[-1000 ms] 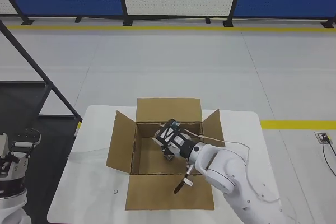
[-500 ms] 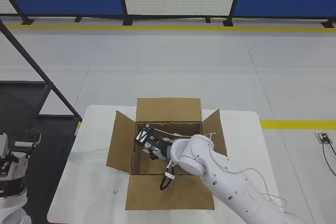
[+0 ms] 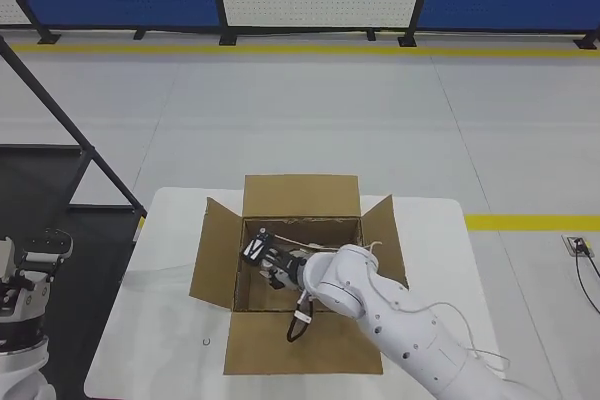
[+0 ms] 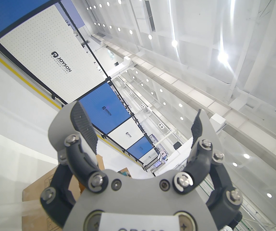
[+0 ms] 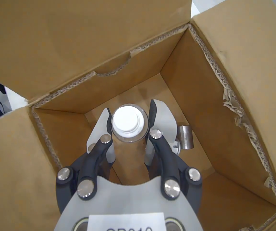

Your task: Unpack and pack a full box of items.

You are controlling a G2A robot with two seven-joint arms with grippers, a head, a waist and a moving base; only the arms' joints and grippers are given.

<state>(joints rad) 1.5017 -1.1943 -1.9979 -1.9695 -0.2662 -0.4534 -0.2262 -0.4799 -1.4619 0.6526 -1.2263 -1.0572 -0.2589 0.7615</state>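
Tool (image 5: 130, 108) clasps white-capped jar (image 5: 127, 124) inside box (image 5: 198, 102)

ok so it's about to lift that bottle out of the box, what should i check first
1. right tool shut on the white-capped bottle: ok
2. grip firm enough to lift: cannot tell
3. metal cylinder apart from the bottle: ok
4. cardboard box flaps open, way up clear: ok
5. left tool open, away from the box: ok

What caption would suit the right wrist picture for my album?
Right gripper around a white-capped bottle inside the box, metal cylinder beside it.
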